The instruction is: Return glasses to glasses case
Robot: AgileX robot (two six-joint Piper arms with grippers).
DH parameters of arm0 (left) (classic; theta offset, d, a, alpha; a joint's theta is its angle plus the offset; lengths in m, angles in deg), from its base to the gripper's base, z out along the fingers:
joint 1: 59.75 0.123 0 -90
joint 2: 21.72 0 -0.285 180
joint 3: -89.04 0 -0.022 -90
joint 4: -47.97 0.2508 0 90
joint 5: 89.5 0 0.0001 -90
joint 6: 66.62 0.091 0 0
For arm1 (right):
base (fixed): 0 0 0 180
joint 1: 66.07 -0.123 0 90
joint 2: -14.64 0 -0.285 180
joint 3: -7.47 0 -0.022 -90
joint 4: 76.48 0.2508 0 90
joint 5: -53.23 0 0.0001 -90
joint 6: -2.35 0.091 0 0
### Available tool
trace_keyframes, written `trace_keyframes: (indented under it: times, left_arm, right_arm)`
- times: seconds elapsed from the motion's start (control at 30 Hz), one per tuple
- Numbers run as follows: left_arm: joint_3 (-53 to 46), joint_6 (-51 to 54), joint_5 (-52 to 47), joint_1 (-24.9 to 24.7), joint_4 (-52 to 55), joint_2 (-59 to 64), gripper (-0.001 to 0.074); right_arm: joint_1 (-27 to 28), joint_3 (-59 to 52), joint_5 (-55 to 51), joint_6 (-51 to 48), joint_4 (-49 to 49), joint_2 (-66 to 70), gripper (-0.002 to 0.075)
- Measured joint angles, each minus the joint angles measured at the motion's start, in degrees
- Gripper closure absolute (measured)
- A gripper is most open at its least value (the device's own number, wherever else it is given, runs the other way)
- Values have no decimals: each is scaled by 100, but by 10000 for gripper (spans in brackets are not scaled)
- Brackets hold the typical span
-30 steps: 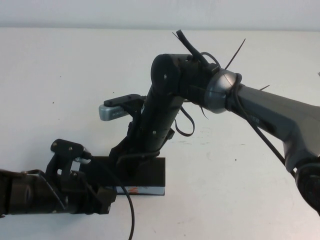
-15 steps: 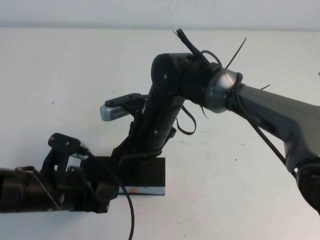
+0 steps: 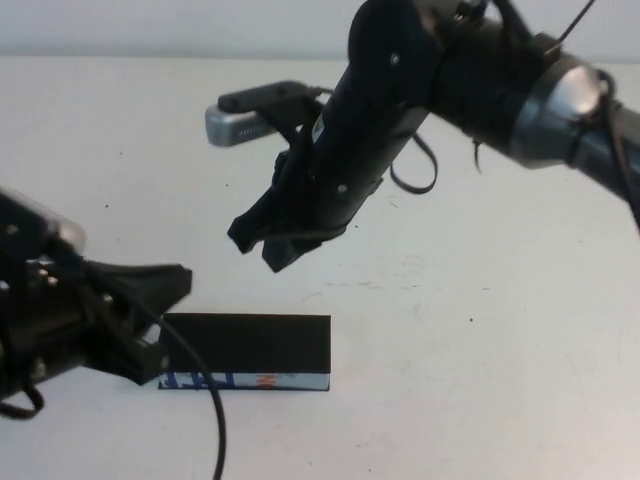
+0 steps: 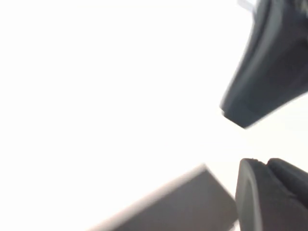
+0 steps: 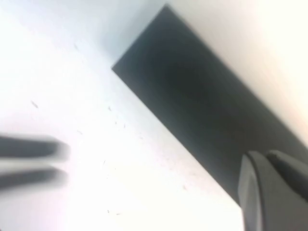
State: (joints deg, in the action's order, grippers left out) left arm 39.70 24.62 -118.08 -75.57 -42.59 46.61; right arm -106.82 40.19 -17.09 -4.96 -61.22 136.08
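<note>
Closed black glasses case (image 3: 247,345) with printed white front edge, on table (image 3: 480,330), left gripper (image 3: 150,300) closed just beside it, right gripper (image 3: 262,240) above, empty, fingers' state unclear.

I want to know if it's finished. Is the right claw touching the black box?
Apart. The high view shows bare table between the right gripper and the closed glasses case; left gripper sits beside it.

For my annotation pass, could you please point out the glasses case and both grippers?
glasses case (image 3: 247,342): high view, on its closed black lid.
left gripper (image 3: 150,300): high view, at its fingertips, beside the case's left end.
right gripper (image 3: 262,245): high view, at its fingertips above the case.
</note>
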Motion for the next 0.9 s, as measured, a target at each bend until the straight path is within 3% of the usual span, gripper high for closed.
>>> trace_keyframes:
  times: [0.23,0.53,0.7,0.9]
  left_arm:
    - [-349,11,1374,0,-185,-2601,735]
    - [-1620,11,2858,0,-327,-5798,735]
    - [-2286,11,3182,0,-349,-6108,735]
    - [-2901,20,3353,0,-388,-6116,735]
  right_arm:
    - [0,-688,-25,455,-633,-1500,737]
    - [0,-3474,294,905,-952,-4645,737]
    - [0,-5062,968,1054,-947,-6205,737]
    - [0,-6829,2658,1157,-910,-7985,737]
